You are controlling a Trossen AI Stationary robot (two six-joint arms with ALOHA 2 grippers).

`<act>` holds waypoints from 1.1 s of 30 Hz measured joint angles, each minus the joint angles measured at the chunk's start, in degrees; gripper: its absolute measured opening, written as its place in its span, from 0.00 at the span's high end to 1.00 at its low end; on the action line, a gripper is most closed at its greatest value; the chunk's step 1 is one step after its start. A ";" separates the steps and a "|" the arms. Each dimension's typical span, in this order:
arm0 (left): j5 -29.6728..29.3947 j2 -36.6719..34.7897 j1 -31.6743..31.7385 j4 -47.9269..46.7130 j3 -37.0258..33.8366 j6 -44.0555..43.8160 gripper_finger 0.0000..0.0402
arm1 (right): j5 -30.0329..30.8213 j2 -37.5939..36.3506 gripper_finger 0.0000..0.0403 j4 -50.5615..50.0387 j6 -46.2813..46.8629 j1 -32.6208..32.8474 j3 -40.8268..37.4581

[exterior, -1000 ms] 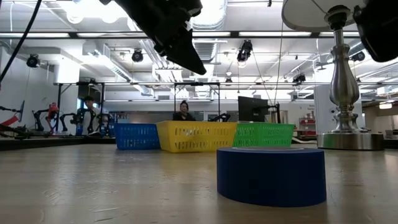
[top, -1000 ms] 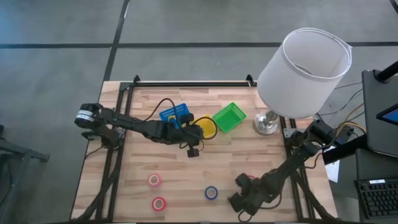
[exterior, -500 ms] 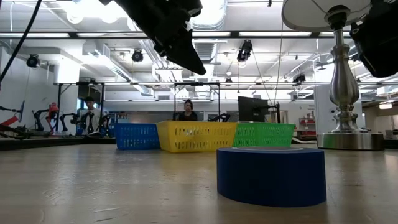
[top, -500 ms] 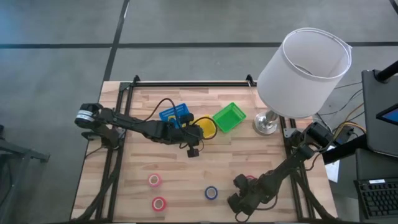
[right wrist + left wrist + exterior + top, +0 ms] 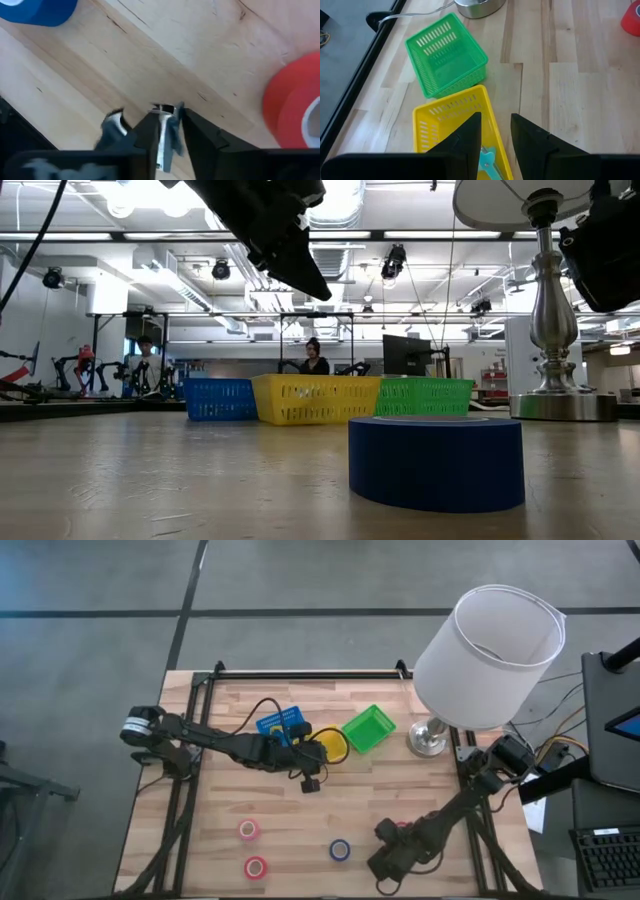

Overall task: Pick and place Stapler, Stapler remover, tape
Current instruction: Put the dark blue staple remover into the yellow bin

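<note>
Step in hand: my right gripper (image 5: 167, 131), jaws narrowed on a small metal-and-blue tool (image 5: 164, 134), likely the staple remover. Next: lift, carry to a bin. Left gripper (image 5: 495, 131), jaws narrow, holds nothing, above the yellow bin (image 5: 437, 131).

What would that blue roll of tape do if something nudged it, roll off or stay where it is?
The blue tape roll lies flat on the wooden table, hole upward, so a nudge would probably slide it, not roll it. It is low and wide, so tipping seems unlikely. It is a small ring, so likely light; tipped on edge, it could roll.
</note>
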 joint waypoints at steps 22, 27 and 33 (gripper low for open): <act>-7.04 -2.82 -1.33 -10.03 0.00 -3.35 0.77 | 0.90 -7.80 0.90 -2.97 -36.06 -16.84 -0.07; -10.64 -5.17 -2.28 -16.33 0.00 -8.11 0.82 | 7.99 -10.05 0.89 -2.23 -52.43 -24.07 -0.02; -10.73 -5.53 -2.80 -21.00 0.00 -12.53 0.85 | 18.88 -10.13 0.90 5.94 -58.38 -30.80 0.02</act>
